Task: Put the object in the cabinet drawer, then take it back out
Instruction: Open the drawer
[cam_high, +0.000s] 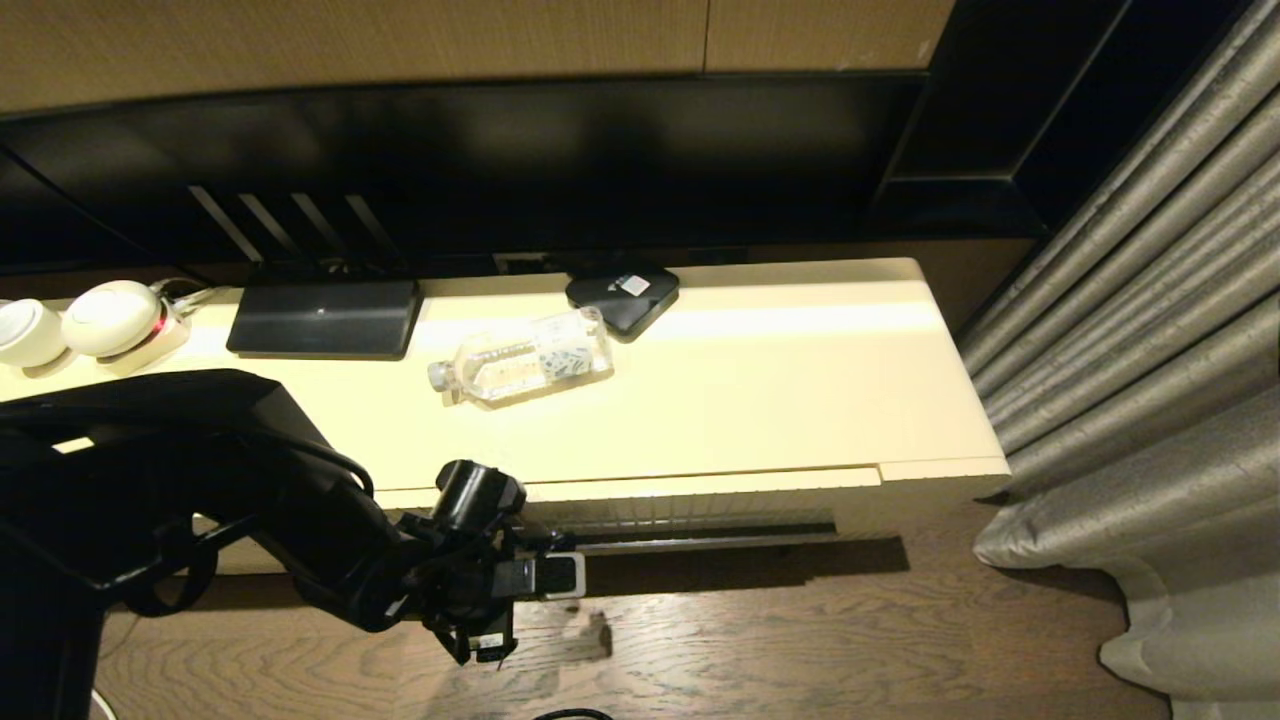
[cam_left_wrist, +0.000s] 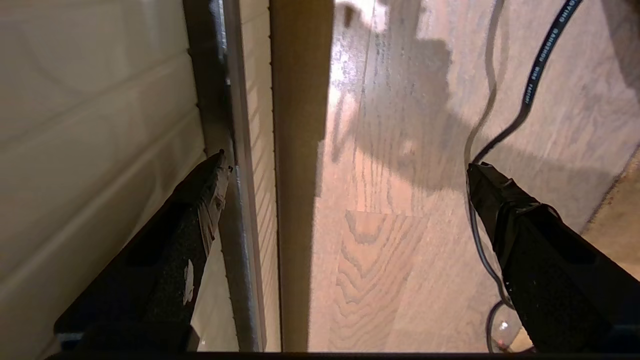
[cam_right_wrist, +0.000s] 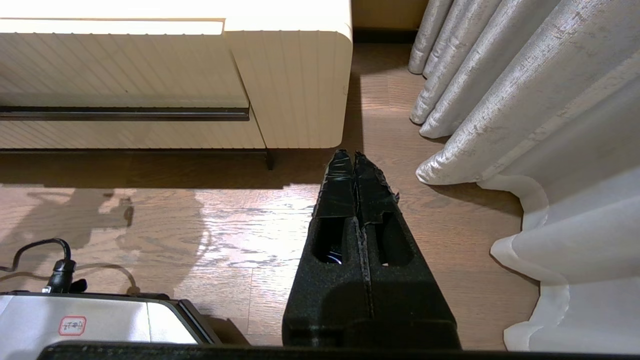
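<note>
Our left tool (cam_left_wrist: 345, 170) is spread wide and holds nothing; it hangs low in front of the cabinet, one finger (cam_left_wrist: 200, 200) close against the ribbed front of the cabinet drawer (cam_high: 700, 505) beside its dark slot handle (cam_high: 700, 535), the other finger out over the wooden floor (cam_high: 800, 640). We cannot tell whether that near finger actually touches the front. The drawer looks closed, or at most barely out. Our right tool (cam_right_wrist: 355, 160) is parked low with its two fingers pressed together on nothing, aimed across the floor toward the right end of the cabinet and the grey curtain (cam_right_wrist: 500, 100). Outward and up from the left tool, the object, a small clear water bottle (cam_high: 525, 360), lies on its side on the cabinet top (cam_high: 800, 400), cap toward our left and its base just beside a black square box (cam_high: 622, 295); we cannot tell whether the two touch. A flat black device (cam_high: 325, 317) sits further left, and rounded white items (cam_high: 100, 320) sit at the far left edge. We judge the bottle light, with thin smooth walls that give under pressure and can slip, and, lying on its side, free to roll. The safest hold looks to be across the labelled middle of the body, the fingers closing on its two long sides with moderate force. The drawer must be opened first, probably by hooking the slot handle.
</note>
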